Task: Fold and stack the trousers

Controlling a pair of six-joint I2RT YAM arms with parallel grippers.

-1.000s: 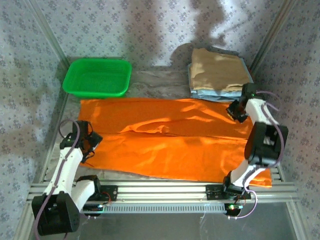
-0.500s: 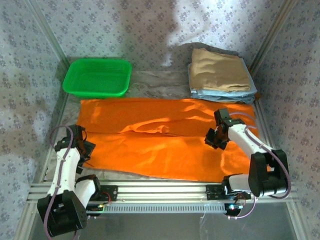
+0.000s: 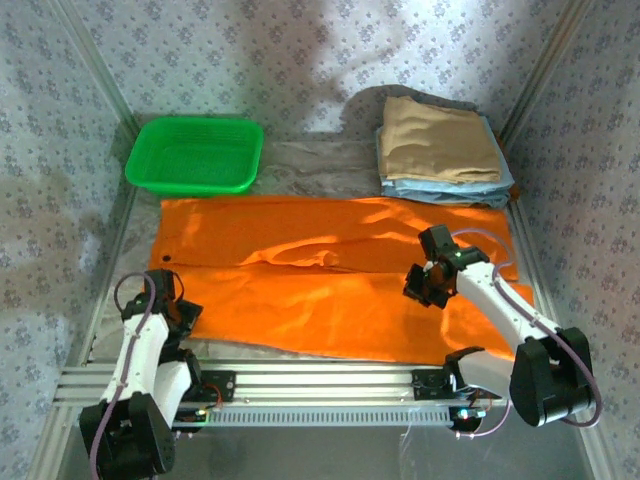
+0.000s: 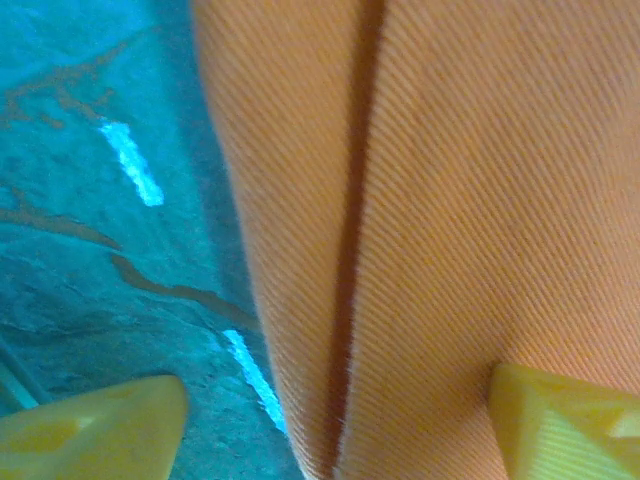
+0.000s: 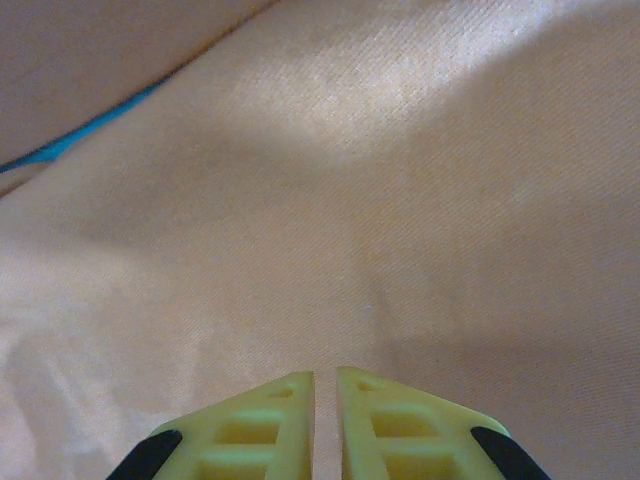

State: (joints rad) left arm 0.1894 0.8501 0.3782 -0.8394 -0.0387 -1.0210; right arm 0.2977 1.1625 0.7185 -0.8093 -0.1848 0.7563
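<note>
The orange trousers [image 3: 320,270] lie spread flat across the table, legs running left to right, with a crease along the middle. My left gripper [image 3: 170,305] is low at their left end. In the left wrist view it [image 4: 335,400] is open and straddles the cloth's edge [image 4: 480,200], one finger over bare table and the other over fabric. My right gripper [image 3: 422,288] hovers over the right middle of the trousers. In the right wrist view its jaws [image 5: 325,378] are shut with nothing between them, and orange cloth [image 5: 350,200] lies just beneath.
A green basket [image 3: 195,155] stands at the back left. A stack of folded garments [image 3: 440,140], tan on light blue, sits at the back right beside the trousers' far edge. An aluminium rail [image 3: 320,385] runs along the front. Patterned walls close in the sides.
My right arm has swung from the back right corner by the folded stack to the left and forward, over the trousers. My left gripper has slid slightly toward the front edge.
</note>
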